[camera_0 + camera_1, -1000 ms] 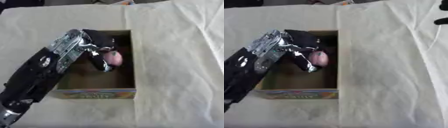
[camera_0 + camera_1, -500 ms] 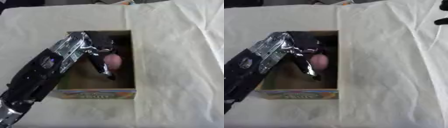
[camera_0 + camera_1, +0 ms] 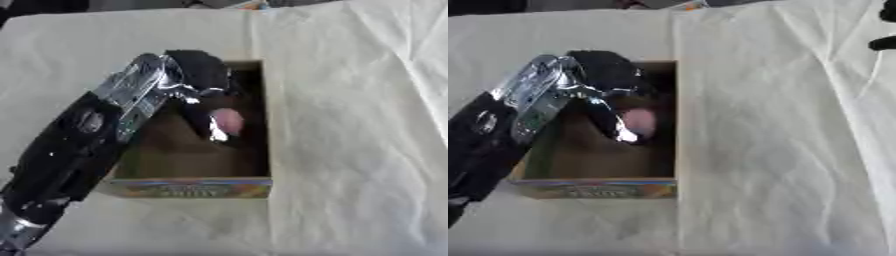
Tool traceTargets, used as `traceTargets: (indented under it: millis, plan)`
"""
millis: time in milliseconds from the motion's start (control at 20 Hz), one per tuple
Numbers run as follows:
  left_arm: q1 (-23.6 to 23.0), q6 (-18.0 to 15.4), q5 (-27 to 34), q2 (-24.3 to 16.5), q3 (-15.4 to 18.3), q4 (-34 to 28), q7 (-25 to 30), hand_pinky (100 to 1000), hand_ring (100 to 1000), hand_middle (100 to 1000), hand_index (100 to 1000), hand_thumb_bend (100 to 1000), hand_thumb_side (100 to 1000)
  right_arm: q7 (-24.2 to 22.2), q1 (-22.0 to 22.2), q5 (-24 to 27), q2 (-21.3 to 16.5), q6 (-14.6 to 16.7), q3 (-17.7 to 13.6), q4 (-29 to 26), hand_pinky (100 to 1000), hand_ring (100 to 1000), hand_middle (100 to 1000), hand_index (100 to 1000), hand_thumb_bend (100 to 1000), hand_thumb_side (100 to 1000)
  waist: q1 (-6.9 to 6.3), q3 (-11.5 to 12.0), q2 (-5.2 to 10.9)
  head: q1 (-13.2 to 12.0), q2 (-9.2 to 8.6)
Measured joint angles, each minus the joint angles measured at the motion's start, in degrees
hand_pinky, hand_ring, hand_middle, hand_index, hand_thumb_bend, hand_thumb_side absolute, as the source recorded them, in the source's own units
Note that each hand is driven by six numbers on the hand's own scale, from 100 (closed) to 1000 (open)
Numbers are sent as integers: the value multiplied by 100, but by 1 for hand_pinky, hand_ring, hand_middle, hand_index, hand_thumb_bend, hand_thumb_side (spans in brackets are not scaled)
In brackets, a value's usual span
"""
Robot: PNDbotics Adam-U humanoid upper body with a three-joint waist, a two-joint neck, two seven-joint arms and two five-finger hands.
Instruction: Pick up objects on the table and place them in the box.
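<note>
Left eye view: the left arm enters from the lower left corner, cut off by the frame edge, and covers the left wall and much of the floor of the box (image 3: 188,189). The left hand (image 3: 203,82) sits over the box's far left part, fingers (image 3: 213,129) curled downward into it. A small pink object (image 3: 228,120) lies against those fingers inside the box, toward its right wall; blur hides whether the fingers pinch it or only touch it, so I cannot tell if it is held. Its shape is not clear beyond a rounded pink patch. The box interior is dark brown; its near face carries a coloured printed strip, text unreadable. The box stands on a cream cloth (image 3: 350,125) that covers the table, creased on the right. Right eye view: same layout, box shifted left in frame, pink object again beside the dark fingers. At the top right edge two dark shapes (image 3: 883,44) show, cut off; they may be the right hand, too little visible to judge.
</note>
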State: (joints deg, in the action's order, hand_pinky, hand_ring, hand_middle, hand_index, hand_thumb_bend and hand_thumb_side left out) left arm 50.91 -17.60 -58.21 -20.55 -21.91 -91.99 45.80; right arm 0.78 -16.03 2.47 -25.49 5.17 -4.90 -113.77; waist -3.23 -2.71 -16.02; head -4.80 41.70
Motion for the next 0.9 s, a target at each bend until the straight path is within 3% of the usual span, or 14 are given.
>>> traceTargets:
  millis: [250,550,750,900]
  plan:
    - [-107,541,805,-1,685,-907,-117,495,637,648,865,100,724,48,19,0,0,1,-35,0,654,822,745,831,100,1000,16,39,17,56,0]
    - [-459,1531,1550,-168,1439,-1720,-1016,519,590,624,898,100,760,155,17,0,0,49,-85,0,653,818,741,830,100,1000,34,70,18,118,-2]
    - [-875,2192,2911,-265,1886,-1963,-2609,535,574,611,899,100,834,309,-15,1,-1,114,-166,0,651,810,734,827,100,1000,85,90,18,152,-2]
    - [-1131,2323,4003,-380,2099,-2065,-3885,545,573,608,896,100,881,460,-65,24,-5,198,-216,0,649,806,730,826,100,1000,116,89,18,150,-2]
